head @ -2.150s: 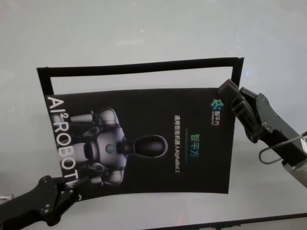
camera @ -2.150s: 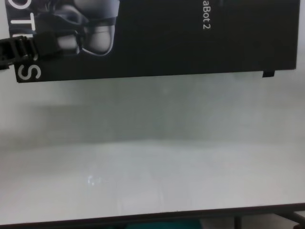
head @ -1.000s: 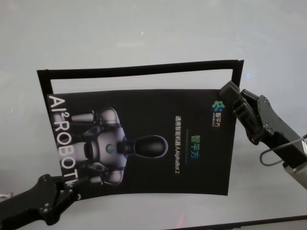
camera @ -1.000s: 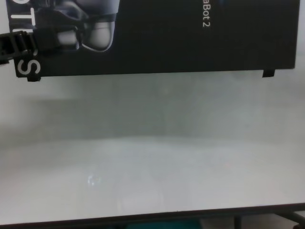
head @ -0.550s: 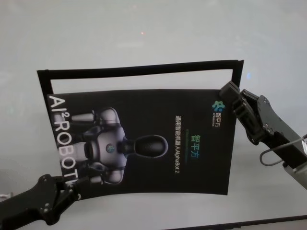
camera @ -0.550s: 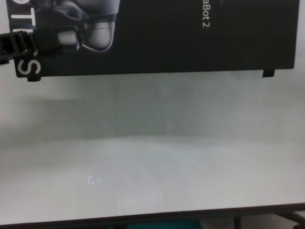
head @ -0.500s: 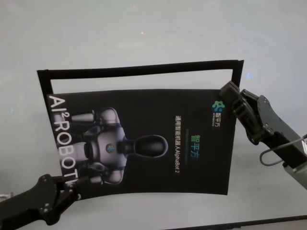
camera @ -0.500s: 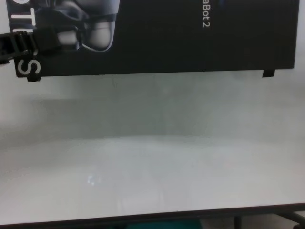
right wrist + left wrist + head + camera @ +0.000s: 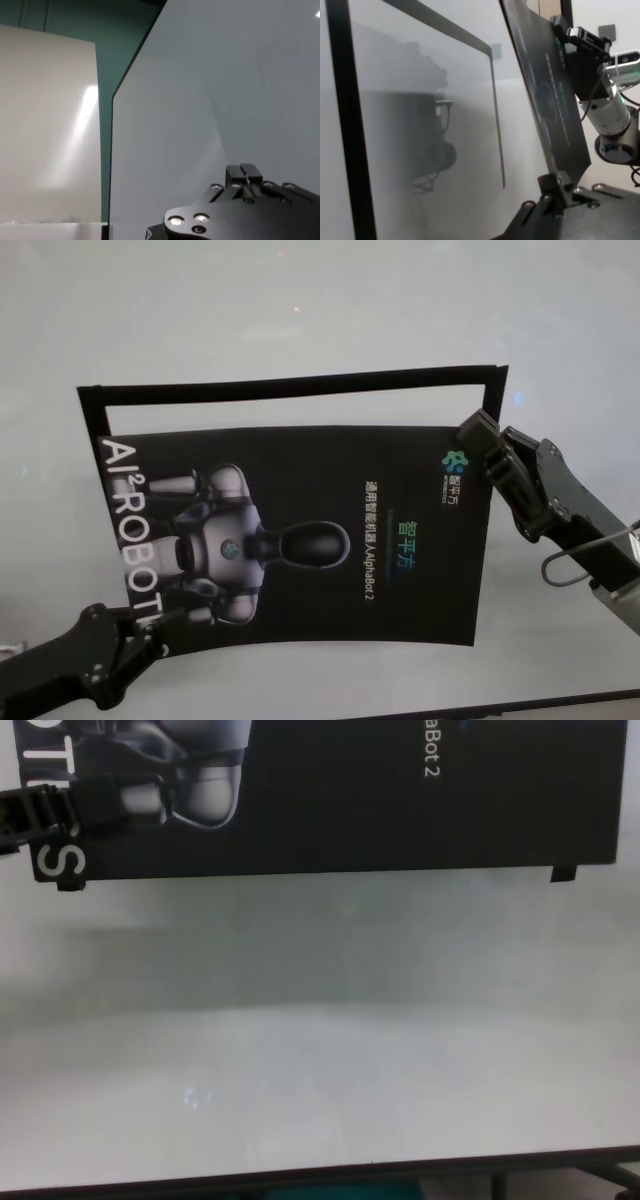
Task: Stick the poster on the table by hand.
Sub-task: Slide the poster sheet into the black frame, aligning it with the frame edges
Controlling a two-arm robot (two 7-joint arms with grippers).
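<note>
The poster (image 9: 300,540) is a black sheet with a white-grey robot and white letters. It hangs above the white table (image 9: 300,310), over a frame of black tape strips (image 9: 290,385). My left gripper (image 9: 160,625) is shut on the poster's near left corner, also seen in the chest view (image 9: 90,805) and the left wrist view (image 9: 555,182). My right gripper (image 9: 478,430) is shut on the poster's far right corner, and the left wrist view (image 9: 580,45) shows it too. In the left wrist view the poster (image 9: 545,100) tilts up off the table.
The tape strips lie on the table along the far side, the left (image 9: 92,415) and the right (image 9: 495,385). Small black tape tabs stick out at the poster's near corners (image 9: 563,874). The table's dark front edge (image 9: 320,1175) is close below, with bare table top (image 9: 320,1070) before it.
My left gripper has shifted slightly with the poster's near left corner, so a small tape tab now shows there in the chest view. The right gripper has hardly moved.
</note>
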